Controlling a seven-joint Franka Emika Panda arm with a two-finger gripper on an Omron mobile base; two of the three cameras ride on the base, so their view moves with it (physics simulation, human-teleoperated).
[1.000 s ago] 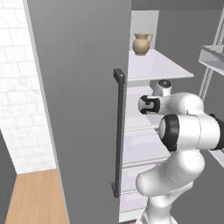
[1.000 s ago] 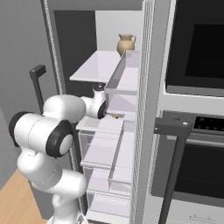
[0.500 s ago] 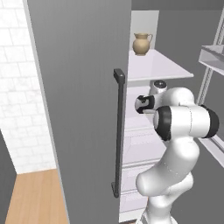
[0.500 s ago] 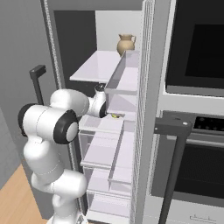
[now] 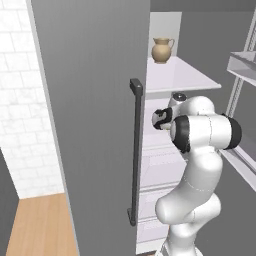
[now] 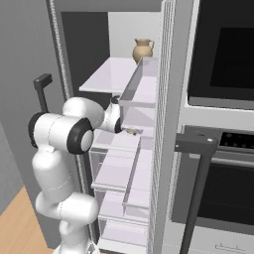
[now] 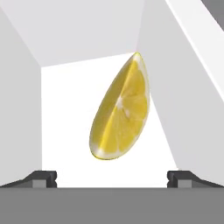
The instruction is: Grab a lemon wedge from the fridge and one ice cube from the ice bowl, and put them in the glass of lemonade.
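Yellow lemon wedge (image 7: 120, 111) lies on the open fridge's (image 5: 95, 125) white shelf.

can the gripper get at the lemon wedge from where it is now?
Probably yes. The lemon wedge lies straight ahead of the open gripper on the white fridge shelf, with nothing between it and the fingers.

White glossy arm (image 5: 200, 165) showing rounded, bulbous link shells, smooth and unmarked. Wide black band (image 5: 181, 134) ringing one end of fat horizontal link; matching black band (image 5: 235, 132) ringing other end. Same link in right base view (image 6: 59, 134) carrying black rings at both ends too. Small black wrist housing (image 5: 161, 118) sitting at arm's tip. Lower links (image 6: 69, 208) looking like stacked white swellings, pinching at joints. Two small dark grey blocky fingertips (image 7: 41, 178) showing stepped edges in hand view.
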